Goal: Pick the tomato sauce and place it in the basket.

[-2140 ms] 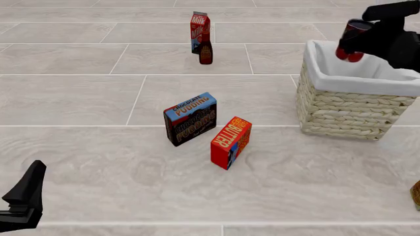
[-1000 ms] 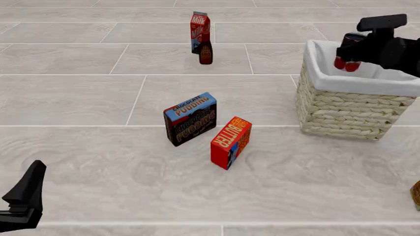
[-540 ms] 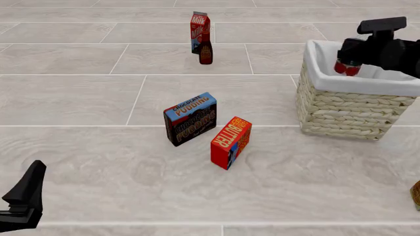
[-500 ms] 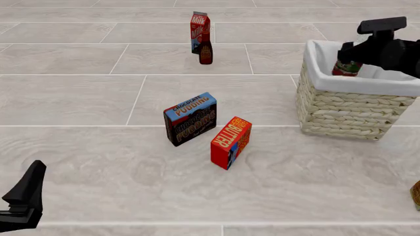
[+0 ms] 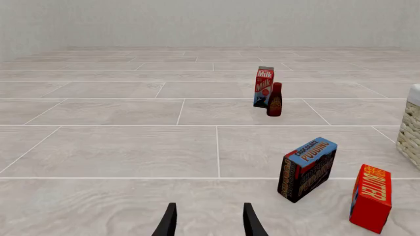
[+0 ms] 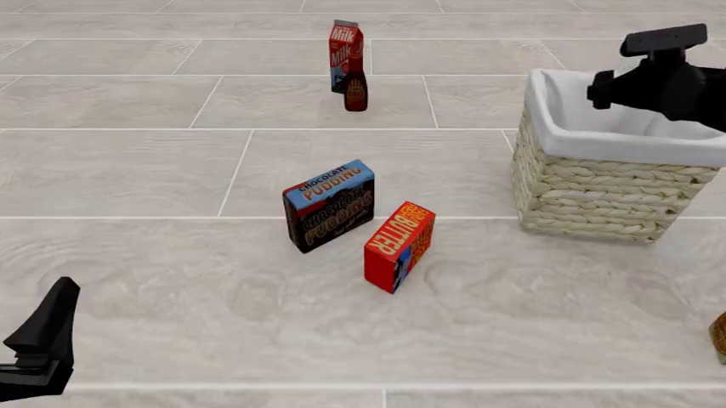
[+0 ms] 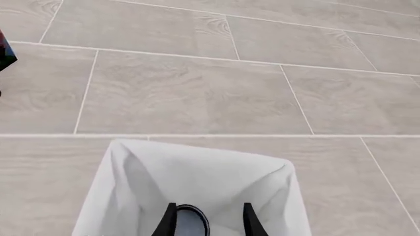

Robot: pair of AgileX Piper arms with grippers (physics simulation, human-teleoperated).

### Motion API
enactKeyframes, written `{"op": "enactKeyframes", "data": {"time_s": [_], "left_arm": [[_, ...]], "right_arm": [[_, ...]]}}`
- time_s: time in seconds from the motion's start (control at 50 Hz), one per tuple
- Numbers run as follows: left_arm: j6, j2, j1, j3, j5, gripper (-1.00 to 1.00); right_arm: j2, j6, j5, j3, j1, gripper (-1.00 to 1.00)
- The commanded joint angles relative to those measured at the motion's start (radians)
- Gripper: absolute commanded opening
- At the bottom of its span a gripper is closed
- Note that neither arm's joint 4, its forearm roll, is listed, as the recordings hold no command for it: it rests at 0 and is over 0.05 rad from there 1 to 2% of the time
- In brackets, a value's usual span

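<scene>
The right claw (image 6: pixel 598 90) is held above the basket (image 6: pixel 601 191), which stands at about 3 o'clock on the tiled floor (image 6: pixel 170 170). Its fingers (image 7: pixel 169 223) are seen spread apart, with nothing pinched. Between them, down inside the white lining, a dark rim of the tomato sauce (image 7: pixel 196 219) is glimpsed. The left claw (image 5: pixel 208 223) is kept low at 7 o'clock, fingers parted and empty. A pudding box (image 6: pixel 329 205) and a butter box (image 6: pixel 399 246) are found near the centre.
</scene>
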Motion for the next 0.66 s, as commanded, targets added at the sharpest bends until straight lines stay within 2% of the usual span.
{"op": "enactKeyframes", "data": {"time_s": [0.02, 0.66], "left_arm": [[0.0, 0.0, 0.0, 0.0, 0.0, 1.0], [0.0, 0.0, 0.0, 0.0, 0.0, 1.0]], "right_arm": [[-0.026, 0.002, 0.001, 0.011, 0.005, 1.0], [-0.179, 0.019, -0.026, 0.132, 0.062, 1.0]]}}
